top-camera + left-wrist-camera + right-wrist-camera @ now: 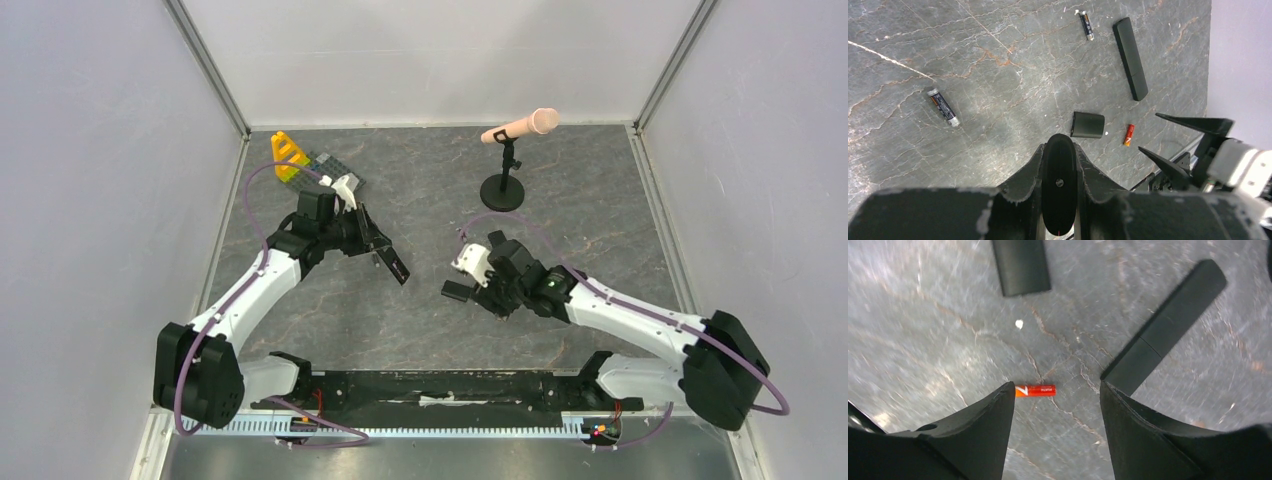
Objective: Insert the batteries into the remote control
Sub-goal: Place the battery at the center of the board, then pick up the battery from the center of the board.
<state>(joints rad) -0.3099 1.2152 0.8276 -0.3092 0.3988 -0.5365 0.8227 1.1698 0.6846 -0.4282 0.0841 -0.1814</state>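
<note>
Grey marbled table (420, 200), two robot arms. The left gripper (1058, 146) is clamped almost shut on the remote control, raised above the surface, seemingly kept ready for loading. The right gripper (1057, 387) hangs wide open and empty, poised for a pickup. Another long black object lies flat, plain side up, near a loose black cover (1088, 125), probably removed to expose the remote's bay. One dark battery (943, 106) and a second dark battery (1087, 26) lie well apart; the red battery (1035, 390) sits on the table between the open jaws.
</note>
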